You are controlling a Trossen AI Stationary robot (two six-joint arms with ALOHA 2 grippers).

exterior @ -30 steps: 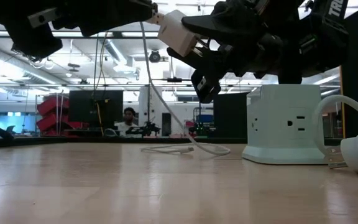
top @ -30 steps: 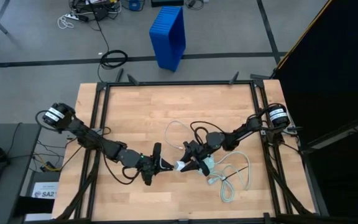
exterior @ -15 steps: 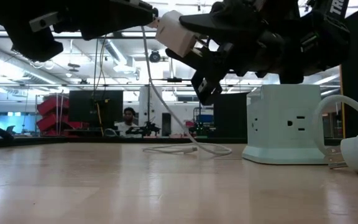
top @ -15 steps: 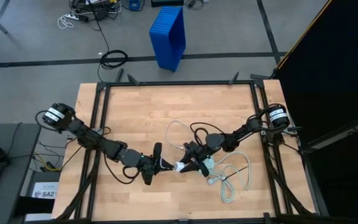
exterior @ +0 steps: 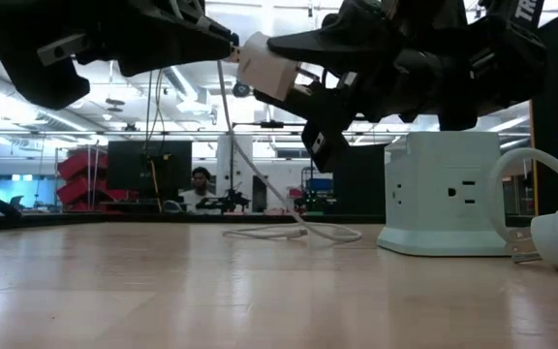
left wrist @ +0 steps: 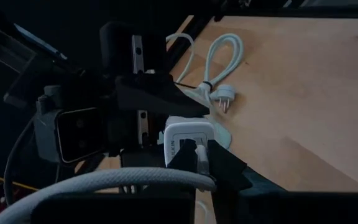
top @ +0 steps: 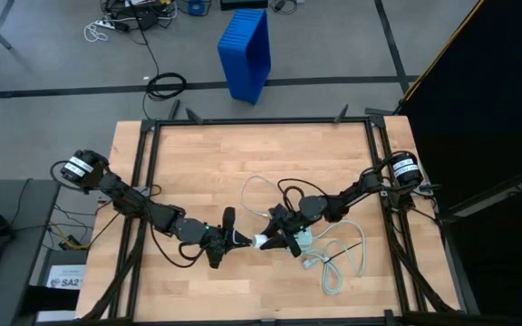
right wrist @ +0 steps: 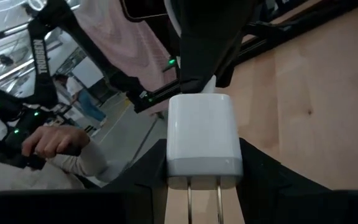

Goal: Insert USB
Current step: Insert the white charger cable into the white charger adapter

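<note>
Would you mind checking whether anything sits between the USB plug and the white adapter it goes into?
Nothing visible does: the USB plug, in the shut left jaws, sits right at the face of the white adapter held by the right jaws.

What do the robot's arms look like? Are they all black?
Mostly. The left arm and right arm are dark and jointed, each with a round base motor bearing a white label. Thin black cables loop beside them. The left gripper and right gripper each end in two dark tapered fingers. White lettering shows on one arm.
</note>
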